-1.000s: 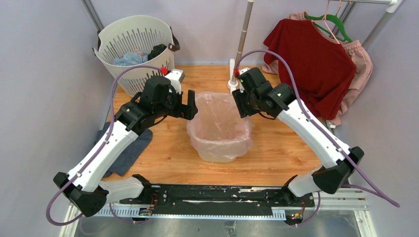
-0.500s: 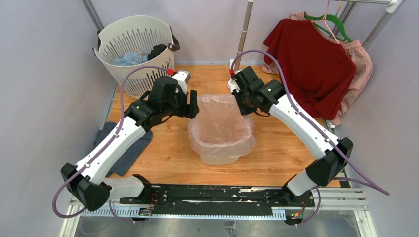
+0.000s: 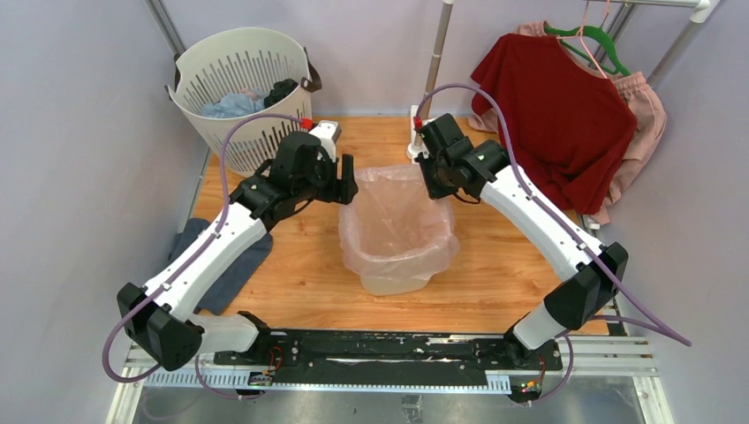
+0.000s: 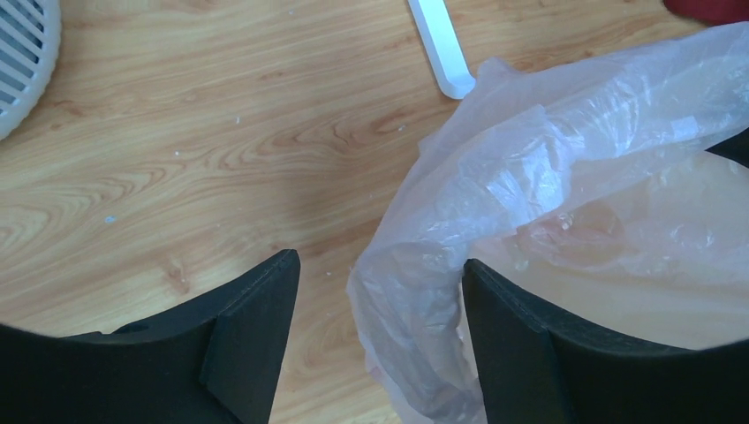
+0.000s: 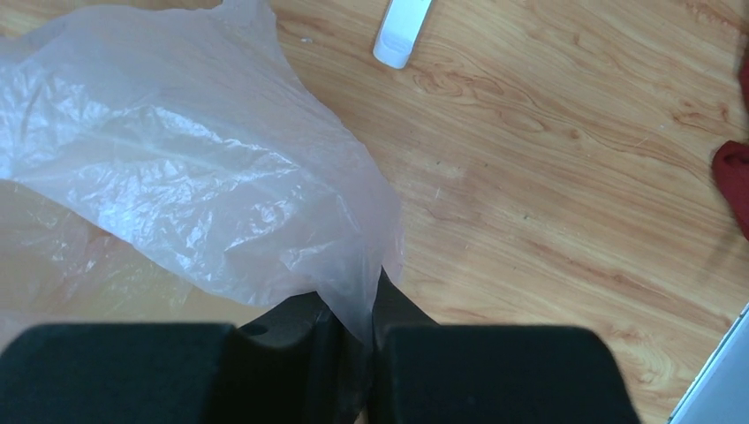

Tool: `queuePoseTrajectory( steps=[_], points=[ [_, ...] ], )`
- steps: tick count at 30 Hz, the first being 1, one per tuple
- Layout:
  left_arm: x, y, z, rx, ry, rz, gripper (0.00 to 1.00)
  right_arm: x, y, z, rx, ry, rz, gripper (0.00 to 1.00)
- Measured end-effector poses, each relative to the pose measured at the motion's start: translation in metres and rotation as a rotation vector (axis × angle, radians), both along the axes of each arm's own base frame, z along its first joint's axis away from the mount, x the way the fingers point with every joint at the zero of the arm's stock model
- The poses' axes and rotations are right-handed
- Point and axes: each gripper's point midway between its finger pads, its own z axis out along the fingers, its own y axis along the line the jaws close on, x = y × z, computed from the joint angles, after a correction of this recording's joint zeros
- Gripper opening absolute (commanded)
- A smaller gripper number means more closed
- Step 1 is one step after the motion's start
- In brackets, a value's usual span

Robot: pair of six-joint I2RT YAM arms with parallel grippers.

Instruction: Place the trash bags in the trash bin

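Trash bag: we see the pale-pink translucent trash bag [image 3: 396, 212] lining the trash bin [image 3: 393, 284], its mouth open upward and its crinkled rim folded out over the bin's edge.
Trash bin: it stands upright at the middle of the table [image 3: 300, 265], between the two arms; we see only its cream lower wall, showing below the bag's skirt.
Left gripper: in the top view the left gripper [image 3: 346, 181] sits at the far left corner of the bag's rim. In its wrist view its jaws are spread wide and clamp nothing; a fold of the trash bag [image 4: 548, 177] lies in the gap, close against one finger [image 4: 508, 344], and we cannot tell whether it touches.
Right gripper: the right gripper [image 3: 435, 181] is at the far right corner of the rim. Its wrist view shows the jaws pressed together on a pointed flap of the trash bag [image 5: 177, 168], pinched at the right gripper [image 5: 353, 327].
Surroundings: a white slotted basket [image 3: 238, 71] stands at the far left corner, a blue-grey cloth [image 3: 225, 265] lies under the left arm, and a red garment [image 3: 556, 106] hangs at the far right.
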Motion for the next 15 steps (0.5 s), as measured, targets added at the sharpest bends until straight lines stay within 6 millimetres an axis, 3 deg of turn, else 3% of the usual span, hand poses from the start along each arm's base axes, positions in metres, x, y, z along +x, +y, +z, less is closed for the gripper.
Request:
queuePoseTrajectory(
  steps=[6,15],
  points=[
    [0.020,0.001,-0.007,0.001,-0.012,0.029,0.73,0.019,-0.002,-0.005,0.012,-0.012,-0.043,0.13],
    [0.066,-0.008,-0.015,0.007,-0.013,0.046,0.74,0.056,-0.003,-0.002,0.042,-0.047,-0.122,0.13]
  ],
)
